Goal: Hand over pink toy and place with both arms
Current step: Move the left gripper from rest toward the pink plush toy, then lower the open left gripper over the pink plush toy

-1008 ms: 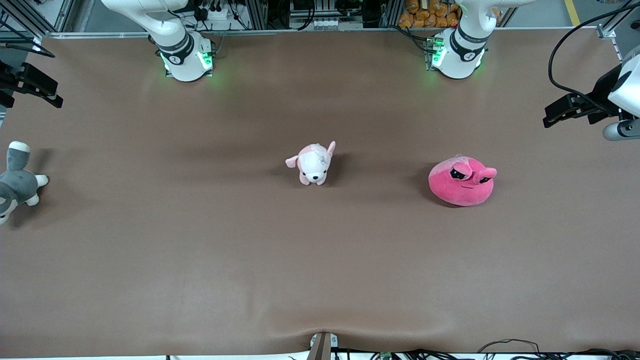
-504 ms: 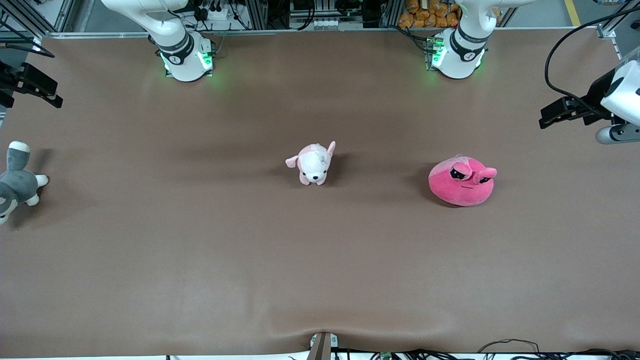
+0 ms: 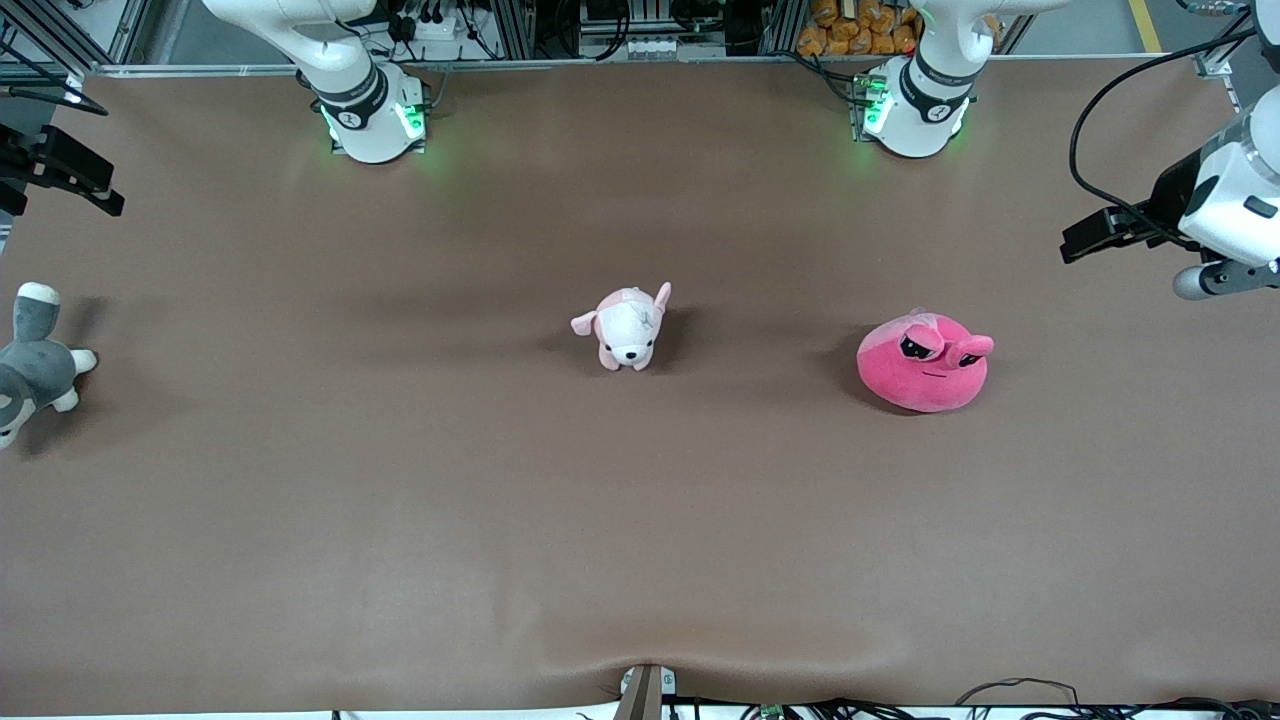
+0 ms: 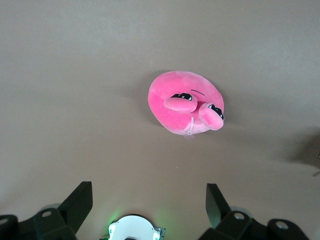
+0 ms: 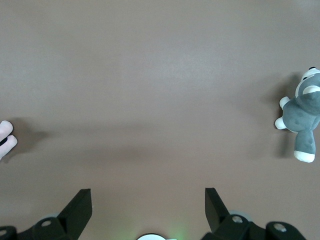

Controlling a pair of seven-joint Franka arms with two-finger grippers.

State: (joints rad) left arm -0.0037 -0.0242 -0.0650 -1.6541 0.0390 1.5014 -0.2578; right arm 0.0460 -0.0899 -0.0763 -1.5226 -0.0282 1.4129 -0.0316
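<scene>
The pink toy (image 3: 922, 362), a hot-pink round plush with sleepy black eyes, sits on the brown table toward the left arm's end. It also shows in the left wrist view (image 4: 186, 102). My left gripper (image 3: 1085, 238) is up in the air over the table's edge at the left arm's end, apart from the toy, open and empty (image 4: 148, 200). My right gripper (image 3: 62, 178) waits over the table's edge at the right arm's end, open and empty (image 5: 148, 200).
A small pale pink-and-white puppy plush (image 3: 625, 328) stands mid-table. A grey-and-white plush animal (image 3: 30, 365) lies at the right arm's end and shows in the right wrist view (image 5: 301, 117). Both arm bases (image 3: 370, 115) stand along the table's top edge.
My left gripper has moved inward over the table toward the pink toy. The right arm and the toys have not moved.
</scene>
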